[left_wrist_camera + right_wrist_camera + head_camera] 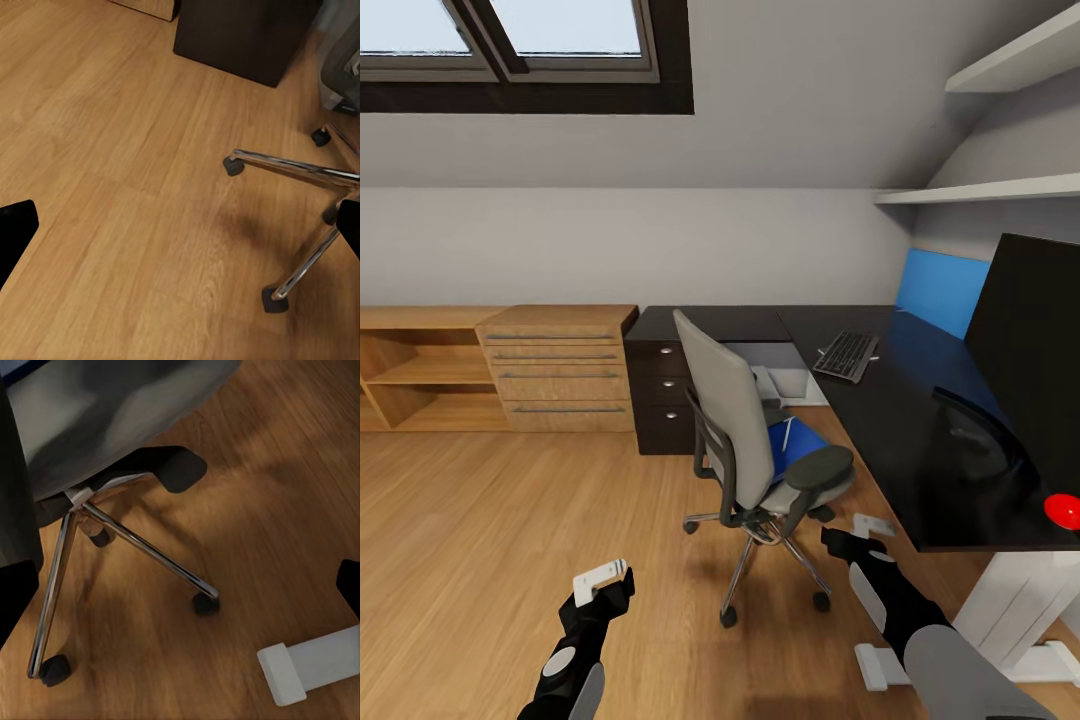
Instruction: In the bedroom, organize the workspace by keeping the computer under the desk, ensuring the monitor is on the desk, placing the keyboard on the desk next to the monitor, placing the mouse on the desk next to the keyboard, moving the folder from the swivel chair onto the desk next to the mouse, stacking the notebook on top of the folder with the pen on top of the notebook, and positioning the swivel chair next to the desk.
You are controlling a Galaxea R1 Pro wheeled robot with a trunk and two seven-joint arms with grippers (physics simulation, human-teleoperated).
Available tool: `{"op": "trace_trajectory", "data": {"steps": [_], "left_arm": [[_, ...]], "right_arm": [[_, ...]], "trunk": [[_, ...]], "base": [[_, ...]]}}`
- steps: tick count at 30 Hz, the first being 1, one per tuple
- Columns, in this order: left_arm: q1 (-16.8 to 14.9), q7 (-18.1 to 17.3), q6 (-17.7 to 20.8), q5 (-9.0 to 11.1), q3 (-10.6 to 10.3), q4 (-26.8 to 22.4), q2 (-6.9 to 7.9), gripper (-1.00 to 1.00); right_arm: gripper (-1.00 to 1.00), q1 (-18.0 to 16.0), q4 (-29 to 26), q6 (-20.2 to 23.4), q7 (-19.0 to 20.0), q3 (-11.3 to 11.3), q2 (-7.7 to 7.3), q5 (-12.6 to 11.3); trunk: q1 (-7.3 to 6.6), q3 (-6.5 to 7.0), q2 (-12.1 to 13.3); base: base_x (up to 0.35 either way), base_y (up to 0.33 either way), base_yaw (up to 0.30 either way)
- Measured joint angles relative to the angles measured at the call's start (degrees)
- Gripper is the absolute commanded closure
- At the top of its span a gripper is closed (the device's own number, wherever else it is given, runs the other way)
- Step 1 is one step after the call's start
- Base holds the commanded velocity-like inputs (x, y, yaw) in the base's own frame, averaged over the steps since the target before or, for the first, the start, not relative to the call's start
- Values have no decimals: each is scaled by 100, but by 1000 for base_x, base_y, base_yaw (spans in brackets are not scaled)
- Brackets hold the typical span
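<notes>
The grey swivel chair stands on the wood floor, just left of the black desk. On its seat lies the blue folder, with a thin pale pen across it. The keyboard rests on the desk and the black monitor stands at the right. A pale grey box, the computer, sits under the desk. The mouse and notebook are out of view. My left gripper hangs open over the floor. My right gripper is open beside the chair base.
A black drawer unit carries the desk's left end, beside a wooden chest of drawers and open shelves. A red round object lies on the desk's near corner. The white desk foot is close to my right gripper.
</notes>
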Motion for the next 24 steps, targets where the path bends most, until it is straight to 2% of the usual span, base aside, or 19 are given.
{"op": "trace_trajectory", "data": {"steps": [8, 20, 24], "left_arm": [[0, 11, -2, 0, -3, -136, -1, -100], [0, 18, 8, 10, -4, -268, 0, -100], [0, 16, 14, 10, -4, -269, -1, -100]], "right_arm": [[-100, 0, -5, 0, 0, -3, -5, -6], [-100, 0, -6, -8, 6, -3, -9, -16], [-100, 0, -6, -9, 8, -3, -9, -22]], "trunk": [[0, 0, 0], [263, -215, -480], [264, -215, -481]], "base": [[0, 0, 0], [0, 0, 0], [0, 0, 0]]}}
